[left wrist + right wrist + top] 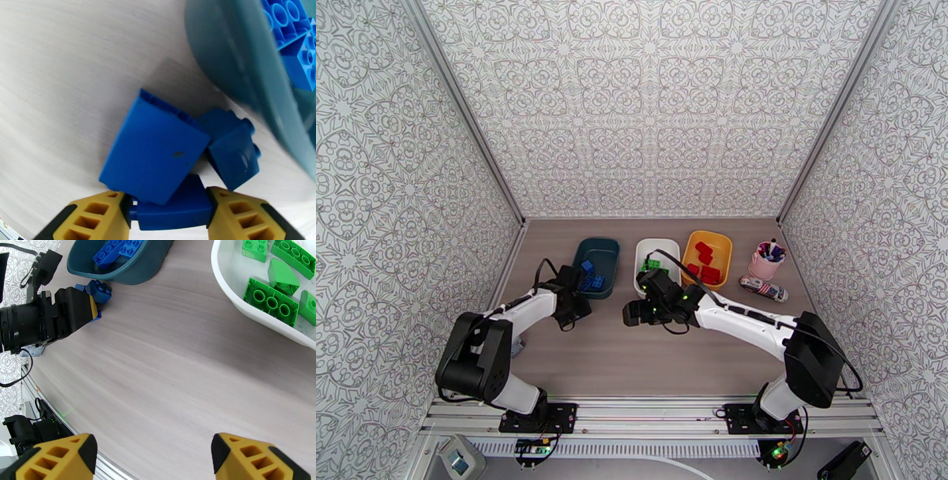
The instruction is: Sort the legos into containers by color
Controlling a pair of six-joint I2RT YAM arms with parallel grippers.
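Left hand [169, 199] grips a small blue plastic lego brick [170, 216] on the pale wood-grain tabletop [177, 378]; right hand [152, 449] hangs open and empty.
On it stand a dark teal-blue plastic tub [596, 240] of blue legos [590, 276], a white tub [657, 241] of green legos [654, 264] and a yellow tub [725, 253] of red legos [705, 256]; just outside the teal wall lie a larger smooth-faced blue brick [154, 154], a studded blue brick [233, 158] and the gripped one, close together. These bricks look light, rigid and glossy, so flat opposite side faces suit a hold best. Frame edge and larger brick hide part of the gripped brick; whether its neighbour rests on it I cannot tell.
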